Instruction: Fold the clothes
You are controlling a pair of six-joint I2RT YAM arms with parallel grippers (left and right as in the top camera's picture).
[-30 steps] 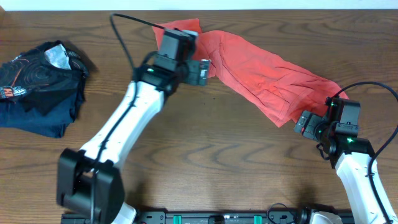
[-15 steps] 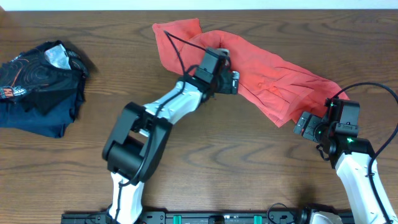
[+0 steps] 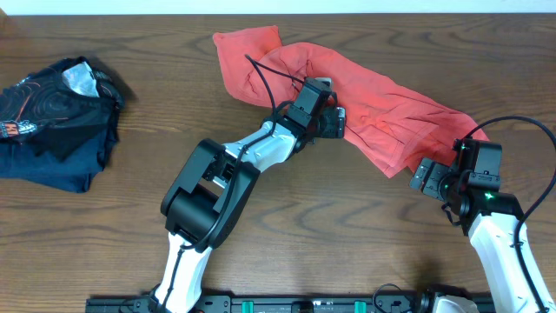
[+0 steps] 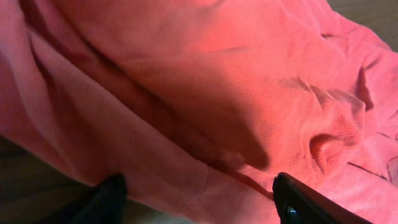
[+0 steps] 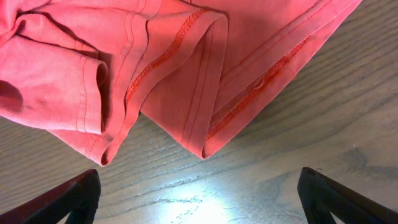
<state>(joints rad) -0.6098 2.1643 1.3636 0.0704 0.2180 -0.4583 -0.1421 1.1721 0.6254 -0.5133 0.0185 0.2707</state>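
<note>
The coral-red T-shirt lies crumpled in a long band across the back of the table, from the back middle to the right. My left gripper is open over the shirt's near edge at its middle; the left wrist view shows red cloth between and beyond its wide-apart fingers. My right gripper is open just in front of the shirt's right end; the right wrist view shows folded hems ahead of its fingers, apart from them. Lettering and neck tag are hidden.
A dark navy garment with a printed design lies bunched at the left side of the wooden table. The left arm's cable loops over the shirt.
My left gripper has moved rightward along the shirt, from its left part to its middle. The right arm has not moved. The shirt's left end now lies uncovered.
</note>
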